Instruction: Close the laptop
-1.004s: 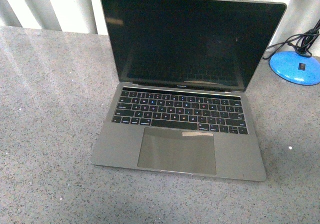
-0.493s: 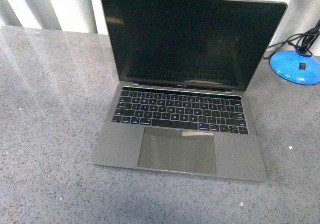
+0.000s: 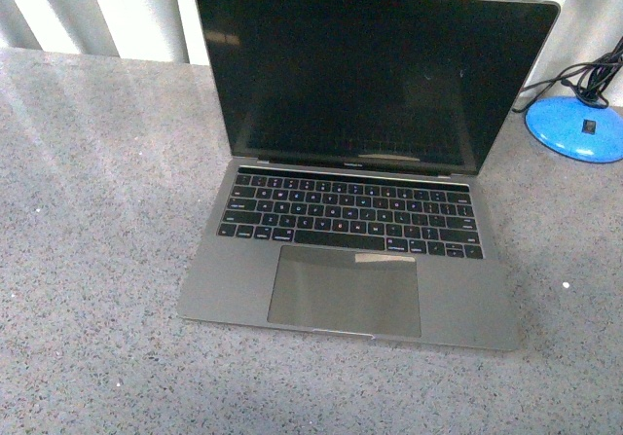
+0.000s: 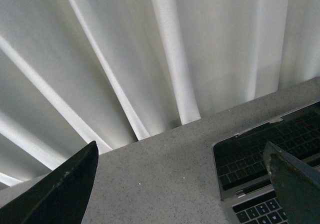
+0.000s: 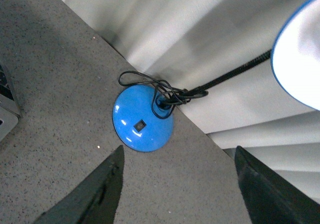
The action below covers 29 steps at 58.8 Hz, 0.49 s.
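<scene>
The laptop (image 3: 350,260) lies open in the middle of the grey speckled counter, its black screen (image 3: 370,75) upright and leaning slightly back, keys and trackpad facing me. Neither arm shows in the front view. My left gripper (image 4: 180,151) is open and holds nothing, hovering off the laptop's left rear corner (image 4: 250,159), one finger (image 4: 295,184) overlapping the keyboard in that view. My right gripper (image 5: 178,151) is open and empty above bare counter near the lamp base, with only a laptop corner (image 5: 6,111) showing at the edge of the right wrist view.
A blue round lamp base (image 3: 576,128) with a black coiled cable stands to the right of the screen, also seen as the blue base (image 5: 143,125) in the right wrist view, where the lit lamp head (image 5: 300,53) hangs above. White curtains (image 3: 127,7) run along the counter's back edge.
</scene>
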Each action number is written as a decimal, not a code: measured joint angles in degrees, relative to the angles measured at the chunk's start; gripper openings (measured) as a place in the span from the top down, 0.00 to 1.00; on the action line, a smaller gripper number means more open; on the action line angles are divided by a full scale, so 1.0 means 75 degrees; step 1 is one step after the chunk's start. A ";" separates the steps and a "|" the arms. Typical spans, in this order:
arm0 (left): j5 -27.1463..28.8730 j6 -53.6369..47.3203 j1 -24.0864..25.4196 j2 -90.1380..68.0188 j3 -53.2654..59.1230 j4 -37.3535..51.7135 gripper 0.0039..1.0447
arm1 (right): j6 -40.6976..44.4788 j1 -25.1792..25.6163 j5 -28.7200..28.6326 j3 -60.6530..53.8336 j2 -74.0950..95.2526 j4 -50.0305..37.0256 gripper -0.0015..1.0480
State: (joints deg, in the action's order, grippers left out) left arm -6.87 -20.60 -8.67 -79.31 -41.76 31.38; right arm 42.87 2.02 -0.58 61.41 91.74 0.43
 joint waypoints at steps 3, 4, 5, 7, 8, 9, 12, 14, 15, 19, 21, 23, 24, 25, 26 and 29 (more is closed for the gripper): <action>-0.0015 -0.0181 -0.0029 -0.0356 -0.0224 0.0102 0.07 | 0.0015 -0.0114 -0.0044 0.0242 0.0198 0.0143 0.54; -0.0015 -0.0224 -0.0035 -0.0411 -0.0254 0.0119 0.08 | 0.0023 -0.0134 -0.0052 0.0286 0.0233 0.0163 0.55; -0.0009 -0.0256 -0.0050 -0.0519 -0.0323 0.0143 0.12 | 0.0055 -0.0181 -0.0076 0.0370 0.0303 0.0210 0.59; -0.0012 -0.0341 -0.0067 -0.0673 -0.0428 0.0149 0.17 | 0.0079 -0.0248 -0.0085 0.0501 0.0396 0.0277 0.64; -0.0050 -0.0431 -0.0079 -0.0772 -0.0495 0.0149 0.20 | 0.0090 -0.0294 -0.0108 0.0586 0.0463 0.0332 0.67; -0.0070 -0.0452 -0.0087 -0.0819 -0.0525 0.0149 0.22 | 0.0102 -0.0338 -0.0140 0.0673 0.0516 0.0393 0.71; -0.0149 -0.0667 -0.0131 -0.1040 -0.0659 0.0160 0.31 | 0.0134 -0.0437 -0.0216 0.0892 0.0662 0.0539 0.79; -0.0189 -0.0842 -0.0178 -0.1209 -0.0755 0.0192 0.37 | 0.0187 -0.0495 -0.0242 0.1020 0.0737 0.0624 0.84; -0.0236 -0.0909 -0.0207 -0.1288 -0.0804 0.0207 0.41 | 0.0210 -0.0527 -0.0271 0.1102 0.0793 0.0679 0.88; -0.0321 -0.1134 -0.0280 -0.1521 -0.1000 0.0219 0.51 | 0.0300 -0.0624 -0.0326 0.1343 0.0941 0.0845 0.98; -0.0379 -0.1288 -0.0326 -0.1664 -0.1151 0.0221 0.58 | 0.0385 -0.0673 -0.0347 0.1510 0.1040 0.0968 0.99; -0.0458 -0.1402 -0.0356 -0.1760 -0.1259 0.0219 0.63 | 0.0428 -0.0699 -0.0382 0.1629 0.1110 0.1058 0.99; -0.0504 -0.1463 -0.0367 -0.1827 -0.1338 0.0213 0.67 | 0.0449 -0.0711 -0.0405 0.1714 0.1166 0.1122 0.99; -0.0516 -0.1492 -0.0373 -0.1859 -0.1376 0.0207 0.68 | 0.0469 -0.0717 -0.0405 0.1751 0.1195 0.1151 0.99; -0.0551 -0.1565 -0.0388 -0.1923 -0.1457 0.0201 0.72 | 0.0487 -0.0726 -0.0405 0.1833 0.1244 0.1209 0.99; -0.0627 -0.1711 -0.0417 -0.2101 -0.1676 0.0154 0.80 | 0.0522 -0.0726 -0.0434 0.2034 0.1384 0.1341 0.99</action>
State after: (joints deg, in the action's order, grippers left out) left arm -11.57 -33.43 -11.79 -95.07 -54.33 32.53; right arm 46.78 -3.42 -3.84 76.66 102.13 10.48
